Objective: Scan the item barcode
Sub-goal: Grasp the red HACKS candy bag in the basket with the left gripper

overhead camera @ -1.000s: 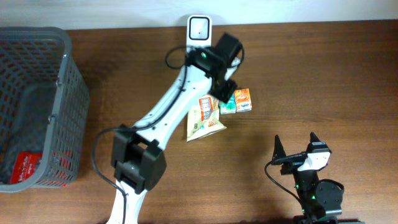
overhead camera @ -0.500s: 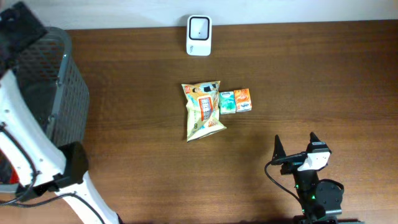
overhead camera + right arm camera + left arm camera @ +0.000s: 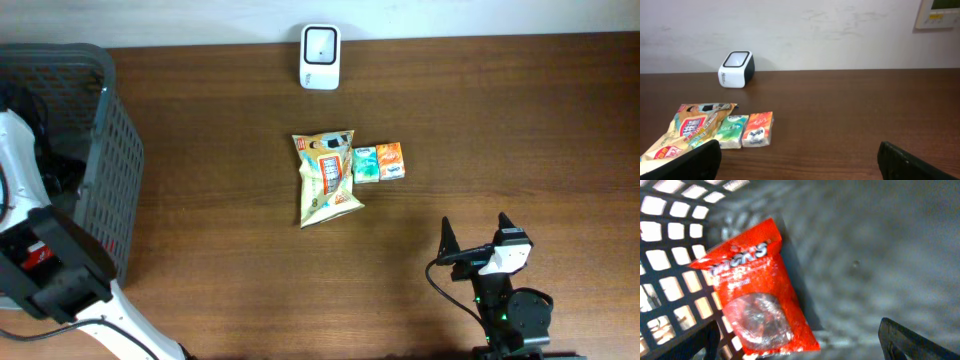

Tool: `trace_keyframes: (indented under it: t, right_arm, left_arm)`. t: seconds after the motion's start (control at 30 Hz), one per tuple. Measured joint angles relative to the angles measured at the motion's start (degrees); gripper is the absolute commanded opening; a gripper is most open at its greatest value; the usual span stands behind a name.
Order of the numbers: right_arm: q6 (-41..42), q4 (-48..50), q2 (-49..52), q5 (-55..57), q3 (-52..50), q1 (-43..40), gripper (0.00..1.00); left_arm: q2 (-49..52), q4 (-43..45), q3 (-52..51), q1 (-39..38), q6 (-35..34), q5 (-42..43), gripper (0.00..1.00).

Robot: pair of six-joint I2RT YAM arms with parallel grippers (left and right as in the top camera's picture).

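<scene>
My left gripper (image 3: 801, 344) is open inside the grey basket (image 3: 108, 150), just above a red snack packet (image 3: 754, 287) that lies on the basket floor against the mesh wall. Nothing sits between its fingers. The white barcode scanner (image 3: 320, 43) stands at the table's back edge and also shows as the scanner (image 3: 736, 69) in the right wrist view. A yellow snack bag (image 3: 327, 178), a green tissue pack (image 3: 366, 163) and an orange tissue pack (image 3: 390, 160) lie mid-table. My right gripper (image 3: 476, 240) rests open near the front edge, well clear of them.
The basket fills the table's left end, and my left arm (image 3: 22, 150) reaches over its rim. A strip of the red packet (image 3: 38, 254) shows through the mesh. Bare wood lies between the packs and the right gripper.
My left arm has swung from the snack bag near the scanner across to the basket, with its jaws opening wide. The snack bag stays on the table. The right arm has not moved.
</scene>
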Motion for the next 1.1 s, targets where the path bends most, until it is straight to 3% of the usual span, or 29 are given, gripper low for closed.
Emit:
trace_keyframes:
  t: [0.33,0.4,0.43,0.47,0.53,0.6,0.67,0.77,0.9,1.0,1.1]
  right_arm:
    - [0.0,0.0,0.0,0.0,0.0,0.0,0.99]
    - [0.02,0.02,0.0,0.0,0.0,0.0,0.99]
    - [-0.02,0.02,0.0,0.0,0.0,0.0,0.99]
    - [0.0,0.02,0.0,0.0,0.0,0.0,0.99]
    - [0.0,0.02,0.0,0.02,0.0,0.0,0.99]
    - [0.02,0.02,0.0,0.0,0.0,0.0,0.99]
    - [0.0,0.0,0.0,0.0,0.0,0.0,0.99]
    - [0.0,0.02,0.0,0.0,0.0,0.0,0.99]
    - [-0.04,0.0,0.0,0.02,0.0,0.0,0.99]
    - [0.0,0.0,0.02,0.02,0.0,0.0,0.99]
    - [-0.02,0.04,0.0,0.0,0.0,0.0,0.99]
  left_arm:
    - [-0.52,10.91,-19.61,5.68,-0.44,0.22,0.99]
    - [-1.75,12.5,-21.7,6.27,-0.94,0.15,0.89]
    - [-2.14,13.31,-22.4,6.51,-1.49,0.02,0.79]
    - [-2.58,13.46,-23.37,6.88,-1.46,-0.11,0.5]
    - [-2.58,13.7,-24.06,7.04,-1.92,-0.22,0.24]
    - [-2.36,13.22,-24.63,7.06,-2.03,-1.14,0.18]
    - [-2.58,12.55,-24.59,6.99,-2.16,-1.64,0.0]
    - [-2.67,10.21,-24.0,6.97,-2.14,-2.69,0.0]
    - [0.09,-0.72,-13.38,7.13,-1.75,-0.33,0.0]
    - [0.79,-10.82,8.55,7.06,-1.68,0.5,0.0]
    - [0.33,-12.09,30.29,6.84,5.03,7.61,0.0]
